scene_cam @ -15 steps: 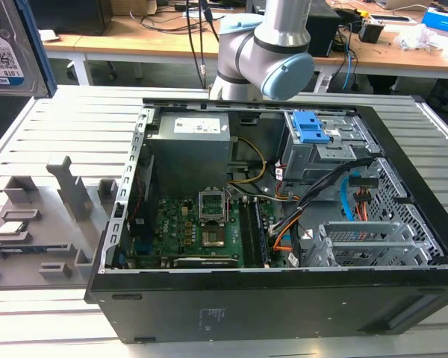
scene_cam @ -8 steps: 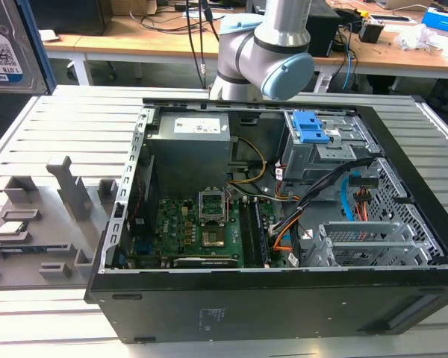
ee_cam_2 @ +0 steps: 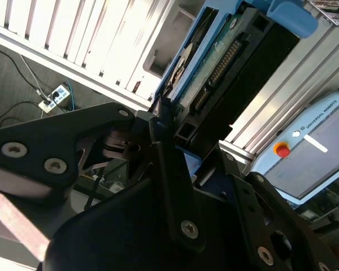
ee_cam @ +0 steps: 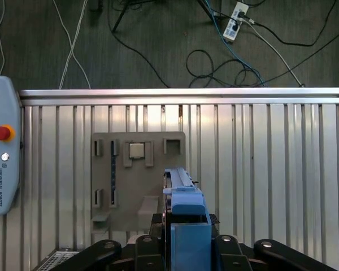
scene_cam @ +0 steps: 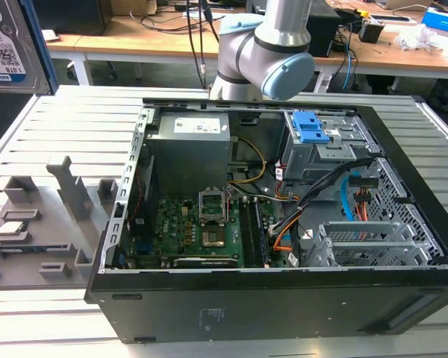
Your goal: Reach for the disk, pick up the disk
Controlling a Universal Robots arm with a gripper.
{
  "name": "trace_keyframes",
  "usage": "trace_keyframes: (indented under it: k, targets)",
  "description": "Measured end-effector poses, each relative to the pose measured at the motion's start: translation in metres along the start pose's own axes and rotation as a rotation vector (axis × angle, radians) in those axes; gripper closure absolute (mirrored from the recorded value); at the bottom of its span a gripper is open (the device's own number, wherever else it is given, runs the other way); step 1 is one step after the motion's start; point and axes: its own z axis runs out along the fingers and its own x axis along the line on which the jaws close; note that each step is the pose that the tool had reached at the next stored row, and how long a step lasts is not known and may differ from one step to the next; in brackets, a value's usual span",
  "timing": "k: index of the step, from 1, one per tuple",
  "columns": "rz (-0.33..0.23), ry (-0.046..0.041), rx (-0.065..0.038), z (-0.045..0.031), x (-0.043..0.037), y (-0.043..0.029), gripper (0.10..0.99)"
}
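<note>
The disk [scene_cam: 6,46] fills the upper corner at the exterior view's left, lifted high and close to that camera, its white-and-blue barcode label facing out. In the first wrist view the disk [ee_cam: 181,186] stands edge-on, with its blue rail [ee_cam: 190,223] between the black fingers [ee_cam: 144,244], high above the slatted table. My gripper [ee_cam: 184,226] is shut on it. In the second wrist view the disk [ee_cam_2: 226,62] shows its connector edge and blue rail, clamped at the gripper [ee_cam_2: 168,121].
An open computer case [scene_cam: 284,313] lies on the slatted aluminium table [scene_cam: 52,127], with a grey power-supply box [scene_cam: 190,149] inside. A grey fixture plate [ee_cam: 137,175] with slots lies below the disk. A teach pendant [ee_cam: 1,152] hangs at the table's edge. Cables and a power strip [ee_cam: 233,20] lie on the floor.
</note>
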Motion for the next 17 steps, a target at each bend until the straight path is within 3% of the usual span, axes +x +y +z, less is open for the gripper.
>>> trace_keyframes:
  k: [2,8,17]
  targets:
    - [0.000,0.0002,0.000,-0.0003,0.0000,-0.0042,0.722]
    - [0.000,0.0001,0.000,-0.0016,-0.0003,-0.0335,0.722]
    - [0.000,0.0001,0.000,-0.0028,-0.0009,-0.0597,0.722]
